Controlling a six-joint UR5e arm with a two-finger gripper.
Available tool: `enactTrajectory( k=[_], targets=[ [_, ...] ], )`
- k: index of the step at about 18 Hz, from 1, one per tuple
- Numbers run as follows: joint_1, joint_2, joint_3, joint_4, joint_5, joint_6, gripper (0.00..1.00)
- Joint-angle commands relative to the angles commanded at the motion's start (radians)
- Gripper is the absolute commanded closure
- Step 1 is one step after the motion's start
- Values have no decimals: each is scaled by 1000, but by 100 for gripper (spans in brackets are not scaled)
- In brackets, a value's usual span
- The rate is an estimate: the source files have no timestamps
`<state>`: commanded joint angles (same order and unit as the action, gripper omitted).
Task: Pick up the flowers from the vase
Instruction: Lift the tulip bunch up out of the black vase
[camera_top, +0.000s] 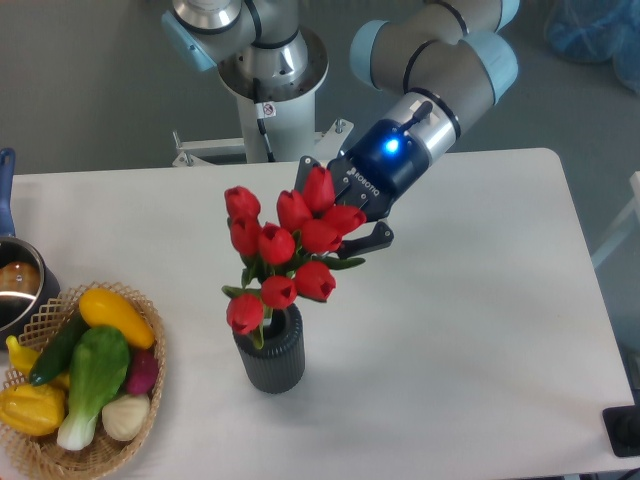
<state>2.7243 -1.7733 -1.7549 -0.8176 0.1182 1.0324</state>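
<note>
White tabletop (470, 330) | dark grey ribbed cylindrical vase (270, 358) at centre, holding red tulip flowers (285, 250) | black two-finger gripper (345, 222) at their 2 o'clock, jaws closed on the tulips among upper buds | wicker vegetable basket (150, 385) at 8 o'clock

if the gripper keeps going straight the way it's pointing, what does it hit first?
The gripper points down-left into the flowers, but it already holds them, so they'd move with it; its fingers look already level with them. The vase sits lower along that line. Depth is unclear from this one view, so what it would hit first can't be confirmed.
</note>
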Motion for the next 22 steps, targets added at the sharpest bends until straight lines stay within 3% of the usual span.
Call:
enactTrajectory(
  k=[16,22],
  targets=[
    [89,20,58,2,-37,27,98],
    [106,38,69,2,96,117,98]
  ],
)
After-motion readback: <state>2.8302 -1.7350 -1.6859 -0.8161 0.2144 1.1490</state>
